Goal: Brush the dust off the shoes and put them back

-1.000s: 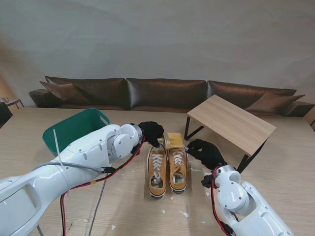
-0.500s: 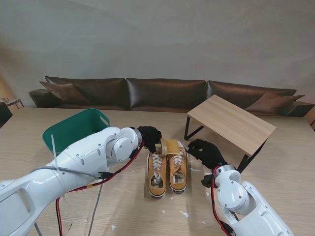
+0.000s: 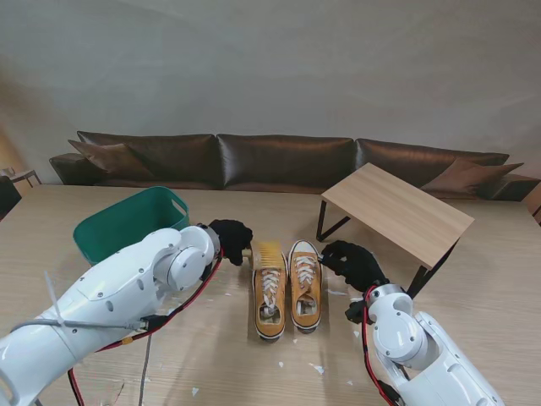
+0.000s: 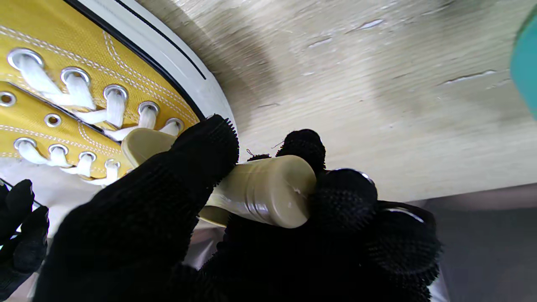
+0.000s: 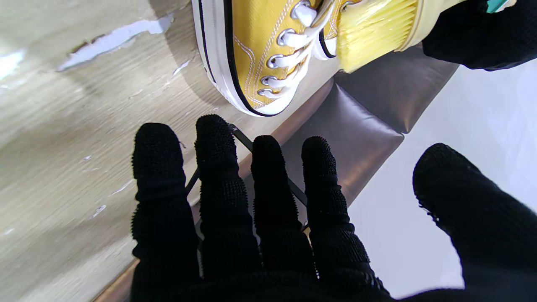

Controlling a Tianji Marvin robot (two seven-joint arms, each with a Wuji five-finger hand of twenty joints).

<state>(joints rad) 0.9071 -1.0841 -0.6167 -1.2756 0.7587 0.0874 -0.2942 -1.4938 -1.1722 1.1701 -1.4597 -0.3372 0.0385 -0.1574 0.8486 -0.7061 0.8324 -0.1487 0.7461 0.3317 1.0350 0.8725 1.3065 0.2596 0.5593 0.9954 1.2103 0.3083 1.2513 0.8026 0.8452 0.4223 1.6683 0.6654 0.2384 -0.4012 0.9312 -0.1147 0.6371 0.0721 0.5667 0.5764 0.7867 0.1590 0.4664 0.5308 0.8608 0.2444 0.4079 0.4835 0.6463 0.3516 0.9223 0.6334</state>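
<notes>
Mustard-yellow canvas shoes were set side by side near the middle of the wooden table, toes pointing away from the robot: the left shoe and the right shoe, their inner edges touching or nearly so. A brush with pale yellow bristles was held over the toe of the left shoe by the left hand, whose black-gloved fingers were wrapped tightly around the beige handle, as shown in the left wrist view. The right hand was placed just beside the outer edge of the right shoe, fingers extended and spread, with nothing held. Bare table was seen nearer to the robot than the heels, dotted with small white flecks. A green bin stood to the left, close behind the left arm, and a small tilted wooden side table on black legs stood to the right, near the right hand. A brown leather sofa ran along the far table edge. No brand mark or legible writing could be made out on the shoes or brush.
</notes>
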